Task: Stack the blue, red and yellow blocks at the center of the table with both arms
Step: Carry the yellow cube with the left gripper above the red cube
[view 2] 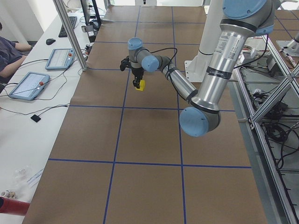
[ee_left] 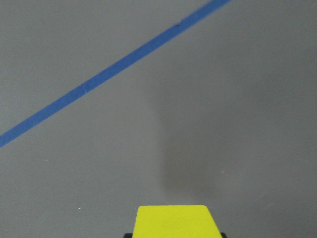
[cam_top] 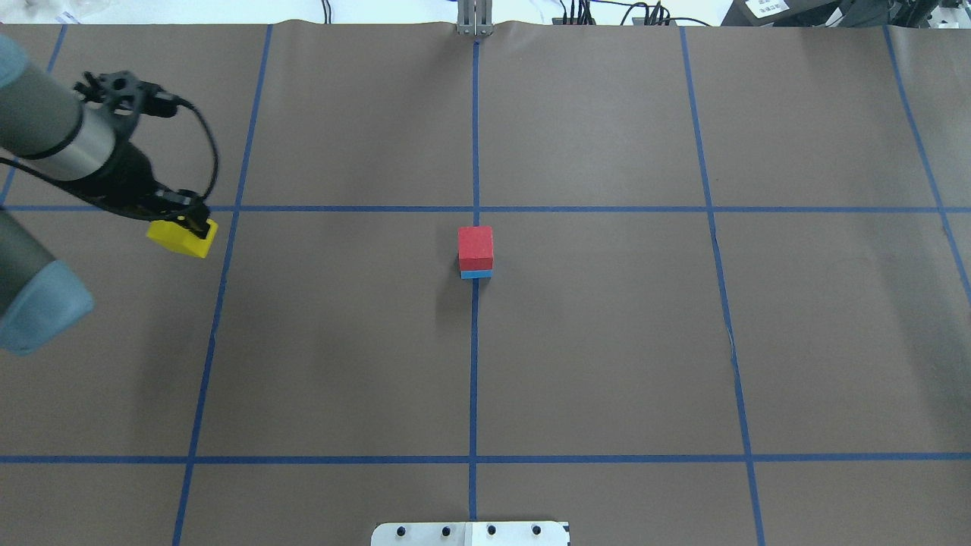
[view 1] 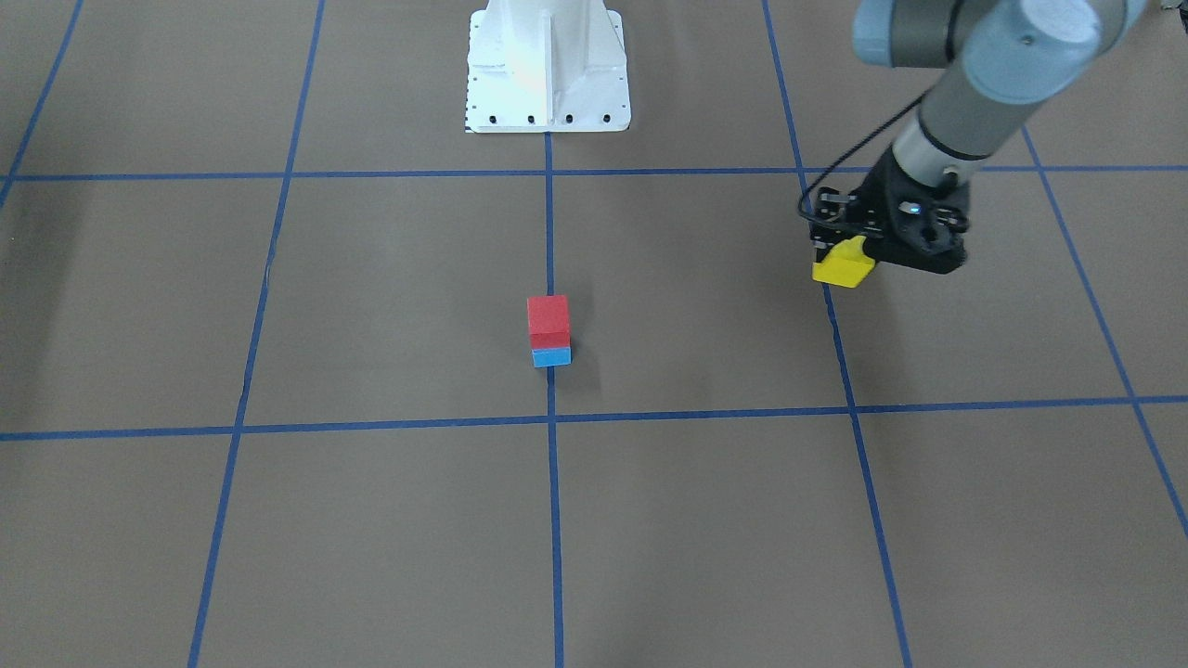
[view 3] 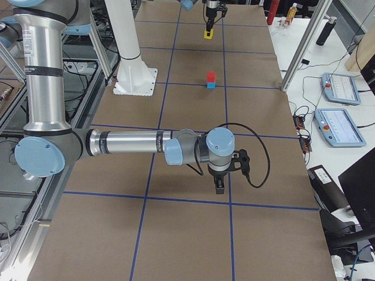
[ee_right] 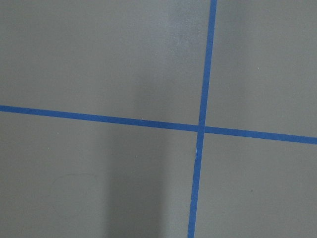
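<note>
A red block (view 1: pixel 548 320) sits on a blue block (view 1: pixel 551 357) at the table's center, on the middle tape line; the stack also shows in the overhead view (cam_top: pixel 476 246). My left gripper (view 1: pixel 840 246) is shut on a yellow block (view 1: pixel 843 264) well off to my left of the stack, near a tape crossing (cam_top: pixel 182 235). The left wrist view shows the yellow block (ee_left: pixel 173 221) above bare table. My right gripper (view 3: pixel 220 186) shows only in the exterior right view, pointing down over the table far from the stack. I cannot tell whether it is open or shut.
Brown table cover with a grid of blue tape lines (cam_top: pixel 474 379). The white robot base (view 1: pixel 548 70) stands at the table's edge. Tablets (view 3: pixel 338 88) and an aluminium post (view 3: pixel 302 50) stand on a side desk beyond the table.
</note>
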You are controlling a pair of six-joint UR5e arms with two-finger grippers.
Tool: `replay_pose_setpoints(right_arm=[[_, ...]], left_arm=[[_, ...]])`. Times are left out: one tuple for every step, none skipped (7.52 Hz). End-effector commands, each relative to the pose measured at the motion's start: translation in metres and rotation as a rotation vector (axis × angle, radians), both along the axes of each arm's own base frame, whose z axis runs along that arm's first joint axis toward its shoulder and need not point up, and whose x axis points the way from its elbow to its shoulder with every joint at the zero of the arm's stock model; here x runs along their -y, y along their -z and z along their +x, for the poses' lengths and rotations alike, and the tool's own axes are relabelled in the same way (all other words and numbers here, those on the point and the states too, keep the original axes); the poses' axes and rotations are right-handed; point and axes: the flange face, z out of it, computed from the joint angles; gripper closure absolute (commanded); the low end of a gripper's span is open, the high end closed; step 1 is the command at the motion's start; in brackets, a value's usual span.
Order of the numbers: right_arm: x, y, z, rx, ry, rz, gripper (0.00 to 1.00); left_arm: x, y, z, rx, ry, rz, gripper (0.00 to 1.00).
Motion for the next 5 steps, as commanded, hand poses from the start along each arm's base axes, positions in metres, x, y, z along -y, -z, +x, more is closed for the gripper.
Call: replay_pose_setpoints(right_arm=[[0.0, -0.001, 0.0, -0.001, 0.0, -0.001, 0.0], [-0.003, -0.004, 0.0, -0.001, 0.0, -0.006, 0.0], [-0.003, -0.003, 0.0, 0.0, 0.0, -0.006, 0.0], [-0.003, -0.003, 0.001, -0.003, -0.002, -0.004, 0.0], [-0.001, -0.002, 0.0, -0.006, -0.001, -0.001, 0.0]], left_arm=[[-0.004, 0.105, 0.086, 0.023, -0.008, -0.008, 1.0], [0.001, 0.145, 0.117, 0.011, 0.064, -0.101, 1.0], [0.002, 0.183, 0.145, 0.001, 0.088, -0.148, 1.0], [0.008, 0.21, 0.179, 0.02, 0.089, -0.18, 1.0], [0.022, 0.232, 0.2, 0.037, 0.102, -0.209, 1.0]])
